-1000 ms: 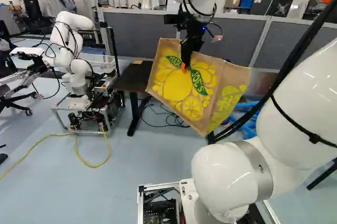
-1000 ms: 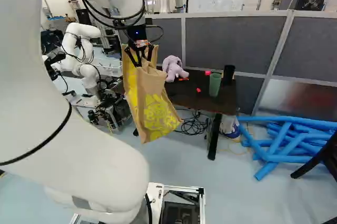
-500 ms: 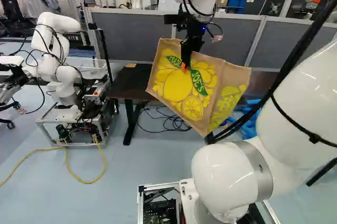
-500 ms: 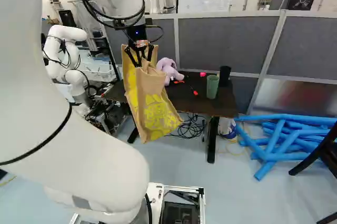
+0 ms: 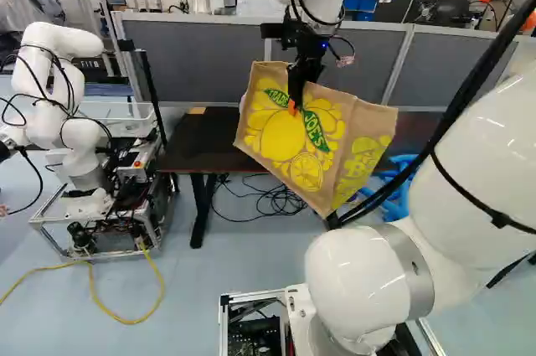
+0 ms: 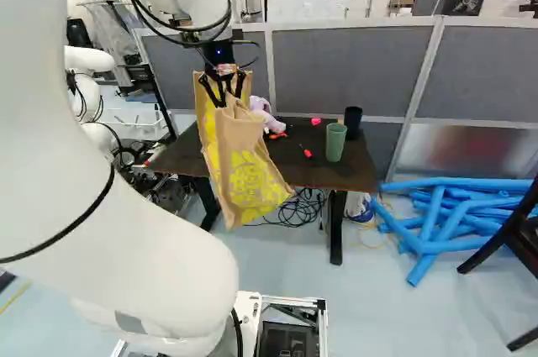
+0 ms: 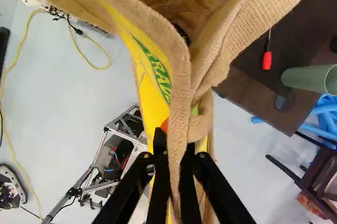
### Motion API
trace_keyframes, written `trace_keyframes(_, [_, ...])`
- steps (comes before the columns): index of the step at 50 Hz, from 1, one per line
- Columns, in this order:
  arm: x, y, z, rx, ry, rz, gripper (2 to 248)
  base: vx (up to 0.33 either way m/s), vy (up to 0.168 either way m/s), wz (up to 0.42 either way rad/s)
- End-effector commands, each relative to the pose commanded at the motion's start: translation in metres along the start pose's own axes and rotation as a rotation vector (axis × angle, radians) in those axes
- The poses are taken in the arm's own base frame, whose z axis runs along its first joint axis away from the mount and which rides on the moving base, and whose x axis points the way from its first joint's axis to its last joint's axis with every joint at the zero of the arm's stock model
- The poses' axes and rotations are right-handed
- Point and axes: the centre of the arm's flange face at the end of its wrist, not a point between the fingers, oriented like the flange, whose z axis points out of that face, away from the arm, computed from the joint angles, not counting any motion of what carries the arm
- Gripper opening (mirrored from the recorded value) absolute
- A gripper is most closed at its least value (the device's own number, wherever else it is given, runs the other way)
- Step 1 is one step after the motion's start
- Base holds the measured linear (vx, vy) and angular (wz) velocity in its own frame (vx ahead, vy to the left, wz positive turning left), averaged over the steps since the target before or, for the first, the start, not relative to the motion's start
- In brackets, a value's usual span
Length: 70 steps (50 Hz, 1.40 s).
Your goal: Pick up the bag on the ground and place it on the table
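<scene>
Bag (image 5: 268,138), coarse tan weave, yellow-printed panels, boxy, tilted, clenched in the end effector (image 5: 293,105)

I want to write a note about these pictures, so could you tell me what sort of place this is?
It looks like a robotics lab or workshop: another robot stands near the dark table, loose cables lie under it, and grey partitions stand behind.

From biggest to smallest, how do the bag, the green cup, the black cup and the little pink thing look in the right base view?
1. Bag
2. Green cup and black cup: the green one looks bigger, as it stands nearer
3. Pink thing
</scene>
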Motion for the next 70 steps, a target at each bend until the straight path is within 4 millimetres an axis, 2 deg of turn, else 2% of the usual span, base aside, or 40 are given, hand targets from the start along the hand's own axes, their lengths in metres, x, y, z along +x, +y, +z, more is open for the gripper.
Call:
trace_keyframes(55, [0.0,0.0,0.0,0.0,0.0,0.0,22,0.117,0.123,-0.024])
trace_keyframes(70, [0.0,0.0,0.0,0.0,0.0,0.0,22,0.029,0.05,-0.019])
